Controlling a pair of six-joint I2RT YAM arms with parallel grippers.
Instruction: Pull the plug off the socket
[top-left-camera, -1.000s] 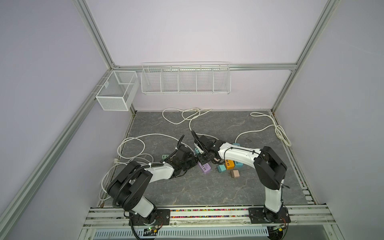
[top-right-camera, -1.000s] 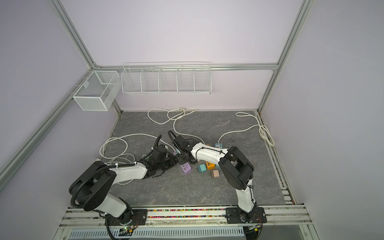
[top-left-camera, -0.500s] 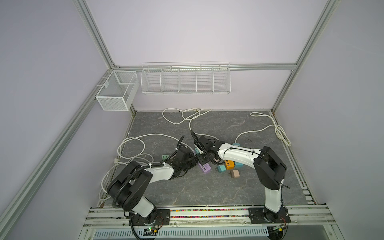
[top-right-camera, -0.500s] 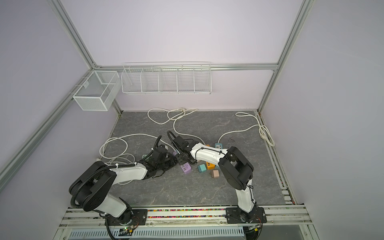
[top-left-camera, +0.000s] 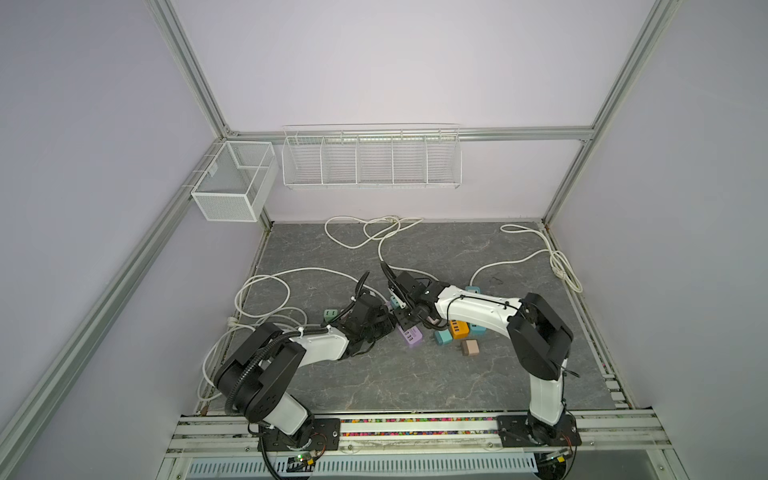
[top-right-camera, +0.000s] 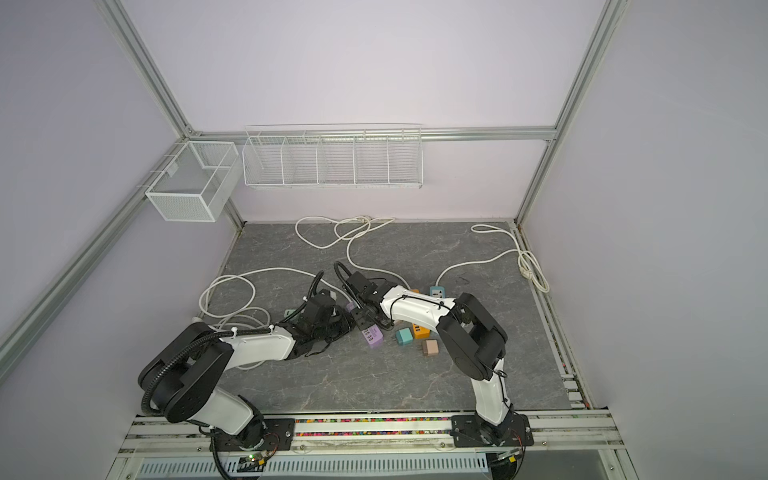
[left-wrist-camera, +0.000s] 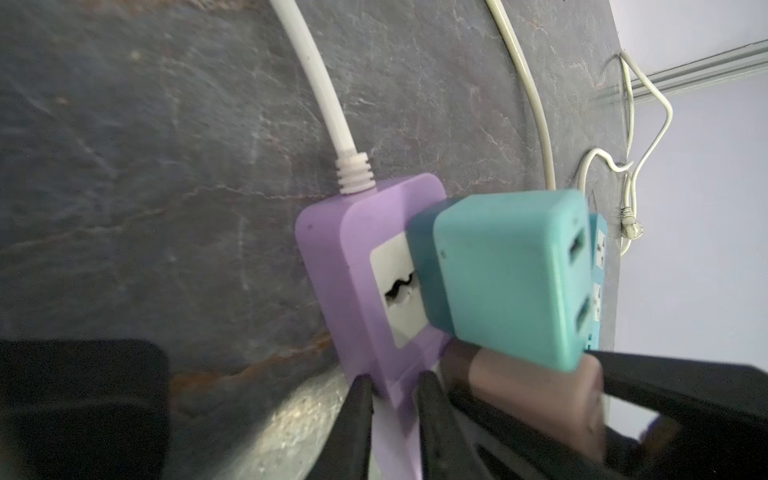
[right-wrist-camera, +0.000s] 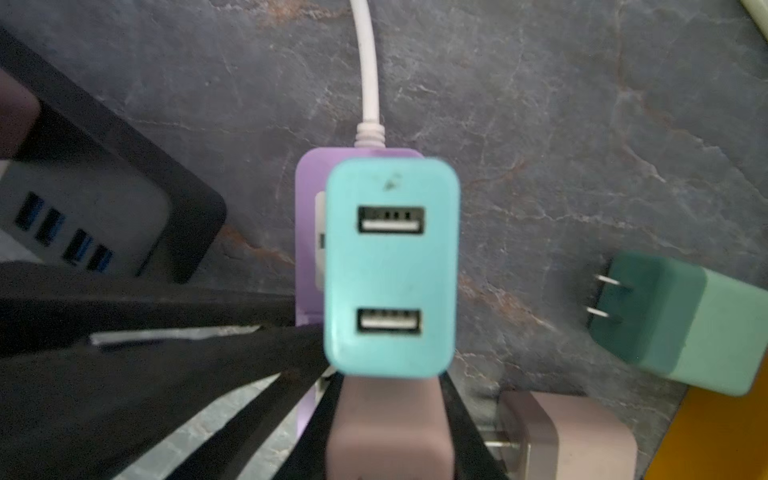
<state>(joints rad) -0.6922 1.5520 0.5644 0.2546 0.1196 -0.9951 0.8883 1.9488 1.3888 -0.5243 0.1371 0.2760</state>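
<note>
Mid-scene, the left gripper (left-wrist-camera: 392, 388) pinches shut on an edge of the purple plastic power strip (left-wrist-camera: 357, 266). The right gripper (top-left-camera: 404, 319) clamps the pinkish-brown plug (right-wrist-camera: 390, 266) seated in it; one finger is hidden.

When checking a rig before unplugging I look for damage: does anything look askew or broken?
The free outlet on the purple strip, beside the teal plug, shows a jagged black opening; damage or design, I cannot tell. Loose plugs lie scattered nearby.
</note>
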